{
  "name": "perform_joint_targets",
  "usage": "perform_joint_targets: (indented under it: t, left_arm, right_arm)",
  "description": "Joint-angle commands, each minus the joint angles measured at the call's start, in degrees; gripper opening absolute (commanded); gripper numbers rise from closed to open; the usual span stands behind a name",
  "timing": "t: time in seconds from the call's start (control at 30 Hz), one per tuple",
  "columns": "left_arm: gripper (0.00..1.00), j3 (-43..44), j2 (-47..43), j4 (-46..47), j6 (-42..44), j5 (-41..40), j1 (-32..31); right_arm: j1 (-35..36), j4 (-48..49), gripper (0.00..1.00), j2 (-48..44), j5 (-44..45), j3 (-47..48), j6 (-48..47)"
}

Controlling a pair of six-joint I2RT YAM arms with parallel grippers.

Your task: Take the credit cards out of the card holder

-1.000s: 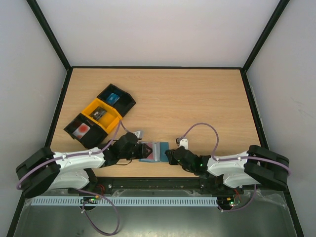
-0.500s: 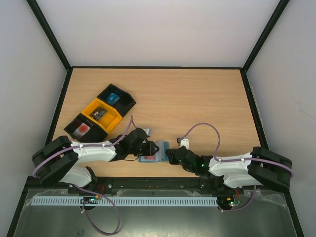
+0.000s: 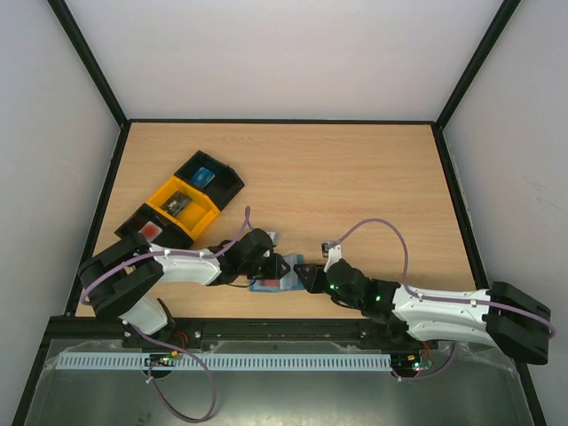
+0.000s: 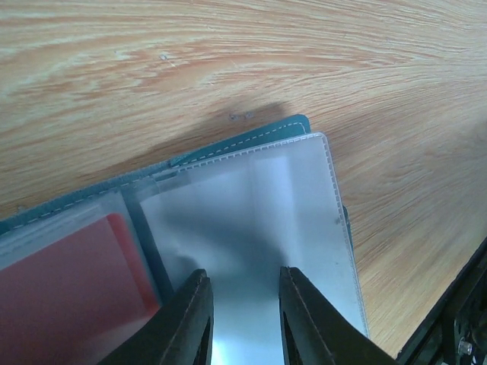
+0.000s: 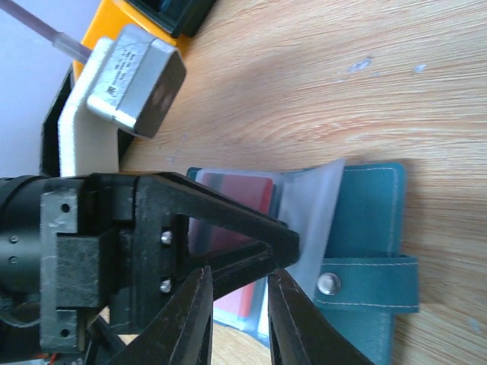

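Wooden surface [image 3: 355,177]; card holder [image 5: 373,205] lies open at its near edge, between both arms. Left gripper [image 4: 245,277] jaws are over the floppy clear sleeve [image 4: 251,198]. Right gripper [image 5: 240,275] jaws are narrowly parted, grip unclear. The red card [image 4: 68,289] looks stiff and slick; you should take it by an edge.

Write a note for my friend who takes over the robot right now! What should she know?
Left gripper: jaws nearly closed, over the clear sleeve; can't tell if it grips.
Right gripper: jaws nearly closed, close by the left one; grip unclear too.
Card holder: lies open on the table, near the front edge. A red card sits in its sleeve.
Done: holder opened.
Left: pull the cards out.
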Motion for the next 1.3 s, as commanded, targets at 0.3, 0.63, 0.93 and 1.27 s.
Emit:
perform_joint_targets:
  t: [0.3, 0.63, 0.93, 1.27]
  left_arm:
    - [0.2, -1.12, -3.35, 1.93, -2.12, 0.53, 0.4]
    - [0.36, -2.08, -16.74, -11.64, -3.71, -7.33, 2.52]
    - [0.55, -10.58, -29.8, -20.01, -1.89, -8.01, 11.21]
    - [0.59, -18.98, -31.67, -10.47, -1.83, -0.89, 16.13]
  right_arm:
    - [0.28, 8.27, 0.2, 15.56, -4.16, 1.37, 0.87]
    - [0.28, 12.78, 0.18, 27.42, -5.33, -0.44, 4.03]
    - [0.28, 14.58, 0.18, 29.5, -4.96, -2.06, 5.06]
    - [0.28, 14.85, 0.18, 29.38, -4.6, -2.1, 5.35]
